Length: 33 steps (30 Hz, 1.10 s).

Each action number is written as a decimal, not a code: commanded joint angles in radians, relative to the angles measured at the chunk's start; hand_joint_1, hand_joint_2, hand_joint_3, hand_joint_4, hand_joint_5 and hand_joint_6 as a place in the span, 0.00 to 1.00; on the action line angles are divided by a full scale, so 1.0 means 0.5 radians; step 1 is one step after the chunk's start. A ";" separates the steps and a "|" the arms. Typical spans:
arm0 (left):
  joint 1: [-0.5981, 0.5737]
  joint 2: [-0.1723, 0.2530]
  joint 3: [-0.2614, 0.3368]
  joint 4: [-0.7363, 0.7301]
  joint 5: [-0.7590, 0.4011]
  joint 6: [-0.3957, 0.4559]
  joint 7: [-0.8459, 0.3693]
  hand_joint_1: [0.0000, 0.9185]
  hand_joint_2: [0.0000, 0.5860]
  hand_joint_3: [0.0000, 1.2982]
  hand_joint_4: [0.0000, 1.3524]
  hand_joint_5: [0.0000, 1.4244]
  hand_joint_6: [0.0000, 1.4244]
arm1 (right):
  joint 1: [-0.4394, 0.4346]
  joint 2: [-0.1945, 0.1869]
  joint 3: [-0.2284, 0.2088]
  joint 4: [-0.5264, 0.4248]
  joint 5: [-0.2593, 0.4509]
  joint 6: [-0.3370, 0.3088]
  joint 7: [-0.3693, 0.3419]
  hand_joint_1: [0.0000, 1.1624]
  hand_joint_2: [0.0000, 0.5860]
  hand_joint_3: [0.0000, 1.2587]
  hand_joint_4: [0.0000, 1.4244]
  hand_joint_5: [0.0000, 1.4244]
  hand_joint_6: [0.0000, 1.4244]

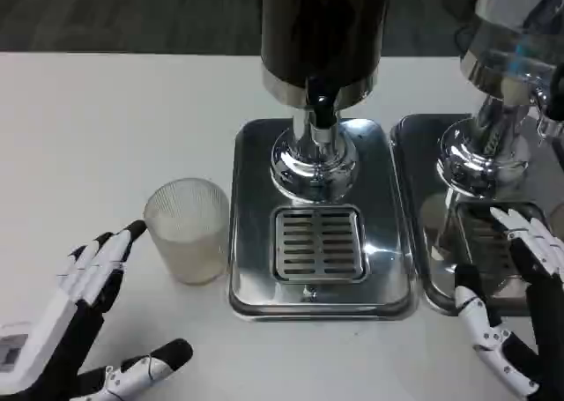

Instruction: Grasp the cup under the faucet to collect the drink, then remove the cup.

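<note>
So we've got the cup [187, 229] sitting upright on the white table [106, 128], just left of the middle dispenser's [322, 40] steel base [256, 278], not on the drip grate [319, 243] and not under the faucet [321, 112]. It's a ribbed, see-through cup. Our left hand [84, 317] is near it on the lower left, fingers spread, holding nothing, fingertips just short of the cup wall. Our right hand [515, 304] is over by the second dispenser's [507, 75] tray [414, 242], fingers apart too, gripping nothing.
</note>
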 commanded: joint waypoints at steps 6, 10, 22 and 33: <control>0.017 -0.004 0.005 -0.023 -0.023 0.021 -0.008 0.00 0.12 0.00 0.00 0.00 0.00 | 0.005 -0.009 -0.015 -0.001 0.039 -0.025 0.013 0.26 0.72 0.20 0.12 0.08 0.07; 0.018 -0.008 0.000 -0.015 -0.029 0.019 -0.007 0.00 0.12 0.00 0.00 0.00 0.00 | 0.006 -0.012 -0.014 -0.001 0.045 -0.028 0.016 0.26 0.72 0.20 0.12 0.08 0.07; 0.003 0.043 0.038 0.030 -0.046 -0.015 0.011 0.00 0.12 0.00 0.00 0.00 0.00 | 0.004 0.007 0.042 -0.034 -0.093 0.026 0.017 0.26 0.72 0.20 0.12 0.08 0.07; -0.139 0.017 0.034 0.246 -0.135 -0.114 0.052 0.00 0.11 0.00 0.00 0.00 0.00 | 0.056 0.041 0.021 -0.060 -0.071 0.015 -0.007 0.26 0.72 0.20 0.12 0.08 0.07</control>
